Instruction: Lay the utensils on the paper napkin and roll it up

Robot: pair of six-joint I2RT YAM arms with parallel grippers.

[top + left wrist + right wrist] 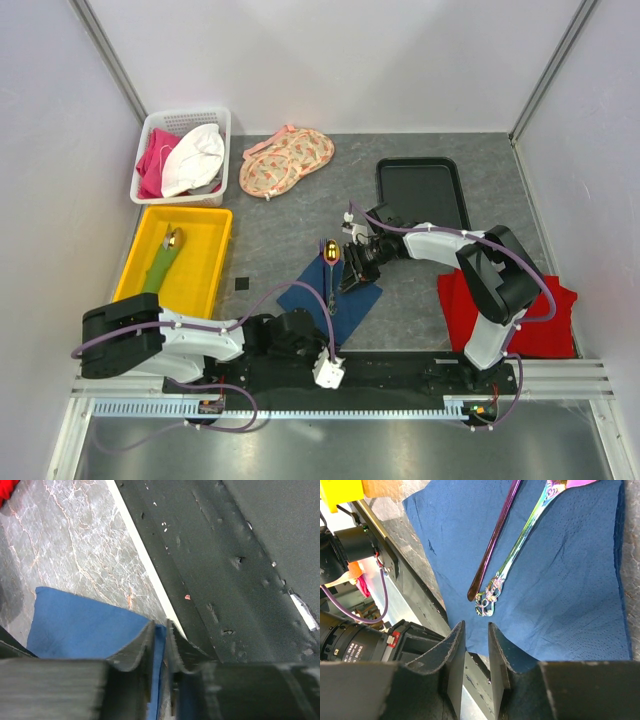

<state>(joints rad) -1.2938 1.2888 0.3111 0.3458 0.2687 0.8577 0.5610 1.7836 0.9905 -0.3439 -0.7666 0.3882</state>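
Evidently the utensils [506,540] already lie side by side on the paper napkin [560,595], so the step in hand looks like starting the roll from the near edge. The left tool [160,630] has its jaws pressed almost together with the napkin's blue edge between them, and it appears to be pinching that edge right beside the black rail [225,580]. The right tool [476,630] hovers just above the near part of the napkin, its jaws slightly spread with nothing between them.

To do this well, the left tool should hold only paper, lift the edge low and carry it over the handle ends rather than pulling it sideways, since a thin sheet would likely drag on the table [75,540] and slide the cutlery. The right tool could press the handles down while the fold goes over them.

From the top view, the napkin [305,295] sits as a diamond between the two arms, the gold spoon head [331,250] pointing away from the bases. That view hides the left jaws under the arm. Only the left wrist view shows the paper in the gap. The right wrist view shows most closely that there are two separate pieces, one plain dark handle and one ornate iridescent handle, touching near their ends.
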